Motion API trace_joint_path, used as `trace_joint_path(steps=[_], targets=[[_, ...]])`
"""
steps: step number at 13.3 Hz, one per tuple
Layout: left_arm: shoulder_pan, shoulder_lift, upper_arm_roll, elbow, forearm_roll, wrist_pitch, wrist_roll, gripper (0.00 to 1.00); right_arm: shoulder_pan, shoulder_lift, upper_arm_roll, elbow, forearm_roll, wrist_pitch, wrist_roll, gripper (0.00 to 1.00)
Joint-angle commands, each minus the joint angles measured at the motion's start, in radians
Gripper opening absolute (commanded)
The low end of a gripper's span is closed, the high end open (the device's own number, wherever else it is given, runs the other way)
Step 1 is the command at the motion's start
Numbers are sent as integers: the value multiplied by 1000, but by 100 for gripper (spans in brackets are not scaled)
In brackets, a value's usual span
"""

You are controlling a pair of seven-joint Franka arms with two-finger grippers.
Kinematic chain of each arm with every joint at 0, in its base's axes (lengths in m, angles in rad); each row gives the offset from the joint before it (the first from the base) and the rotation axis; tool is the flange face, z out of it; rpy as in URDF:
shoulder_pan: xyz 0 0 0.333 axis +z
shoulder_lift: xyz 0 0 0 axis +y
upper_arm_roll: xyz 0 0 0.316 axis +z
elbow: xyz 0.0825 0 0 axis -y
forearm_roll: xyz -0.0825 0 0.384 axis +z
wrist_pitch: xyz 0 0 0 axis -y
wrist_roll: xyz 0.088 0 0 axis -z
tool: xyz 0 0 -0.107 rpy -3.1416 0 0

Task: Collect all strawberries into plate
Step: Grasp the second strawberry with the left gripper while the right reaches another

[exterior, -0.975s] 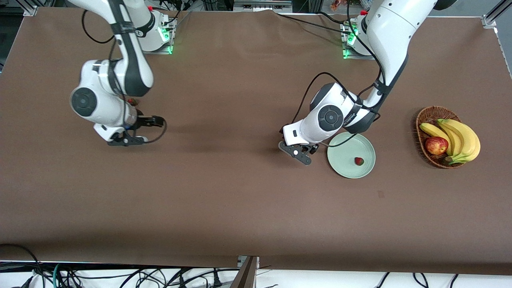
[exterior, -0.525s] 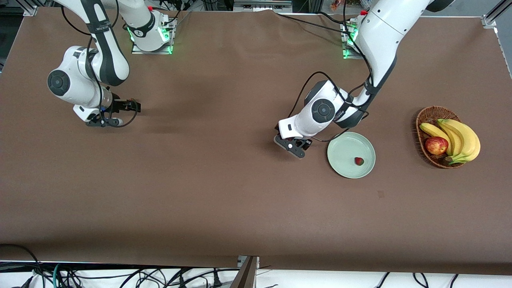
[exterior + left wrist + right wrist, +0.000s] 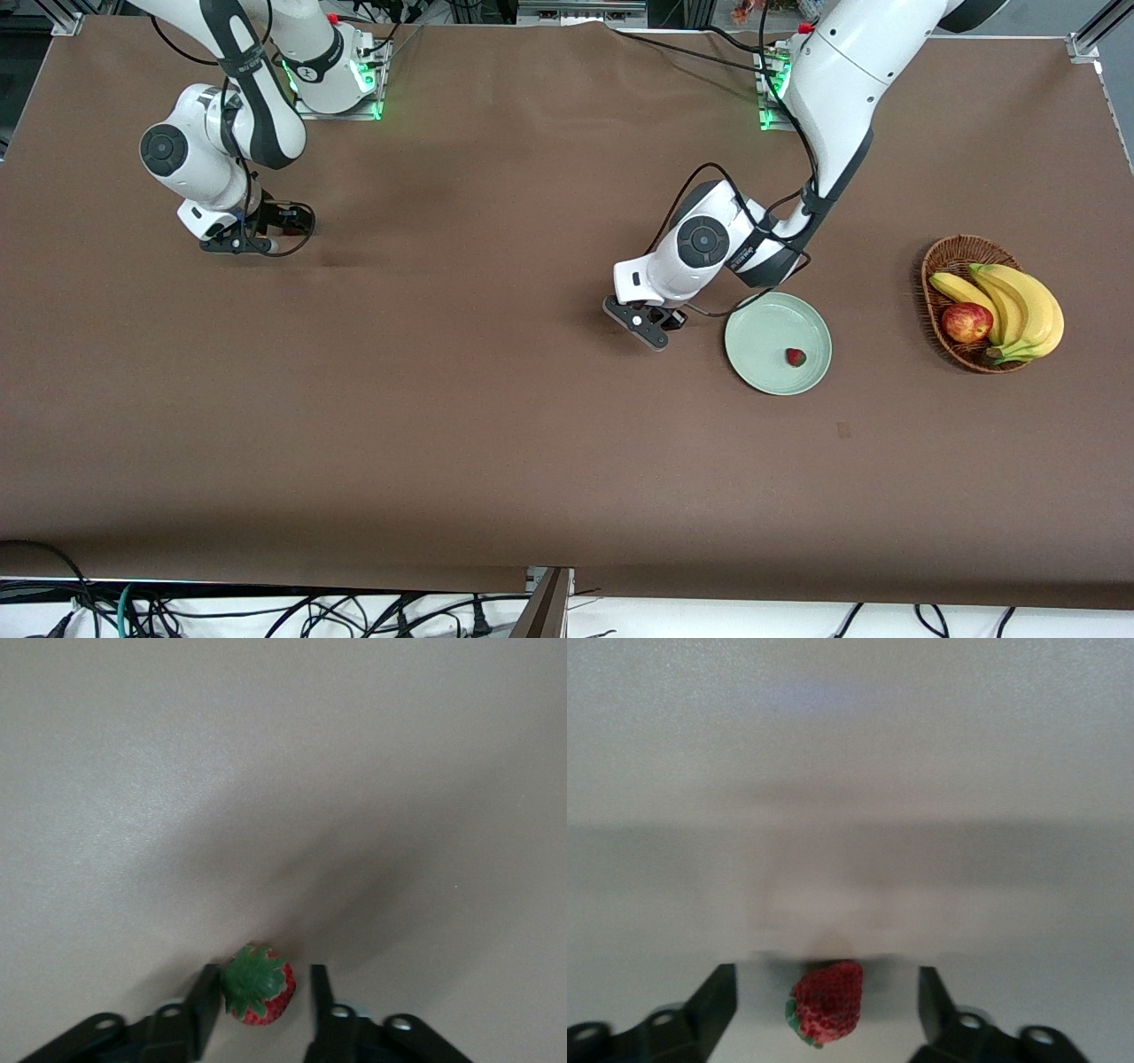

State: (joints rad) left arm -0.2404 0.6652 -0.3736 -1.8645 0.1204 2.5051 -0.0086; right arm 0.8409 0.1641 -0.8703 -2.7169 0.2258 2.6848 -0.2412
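Note:
One strawberry [image 3: 796,357] lies in the pale green plate [image 3: 760,341]. My left gripper [image 3: 654,328] is down at the table beside the plate, toward the right arm's end. In the left wrist view a second strawberry [image 3: 259,997], leafy top up, sits between the left gripper's [image 3: 262,979] fingers; one finger touches its leaves and a narrow gap shows at the other. My right gripper [image 3: 257,237] is low over the table near the right arm's base. It [image 3: 826,979] is open wide around a third strawberry [image 3: 827,1001], with clear gaps on both sides.
A brown wicker basket [image 3: 941,261] with bananas [image 3: 1019,306] and a red-yellow apple [image 3: 967,322] stands at the left arm's end of the table. Cables hang at the table's front edge.
The right arm swung back toward its base and came down over a strawberry. The left arm shifted slightly away from the plate, and its fingers closed in around the strawberry.

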Motion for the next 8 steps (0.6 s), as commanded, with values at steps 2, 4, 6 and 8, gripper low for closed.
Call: trace_joint_path(steps=[2, 4, 6, 8], targets=[[13, -39, 7, 1, 31, -3, -1, 0, 12, -6, -12, -27, -14, 26, -1, 47], [61, -99, 2, 5, 30, -67, 50, 0, 10, 2, -12, -27, -13, 26, 0, 24], [104, -154, -1, 45, 16, -248, 154, 0, 10, 3, -13, -27, -11, 24, 2, 9], [159, -188, -2, 88, 15, -418, 301, 0, 10, -1, -13, -21, -11, 18, 3, 8]])
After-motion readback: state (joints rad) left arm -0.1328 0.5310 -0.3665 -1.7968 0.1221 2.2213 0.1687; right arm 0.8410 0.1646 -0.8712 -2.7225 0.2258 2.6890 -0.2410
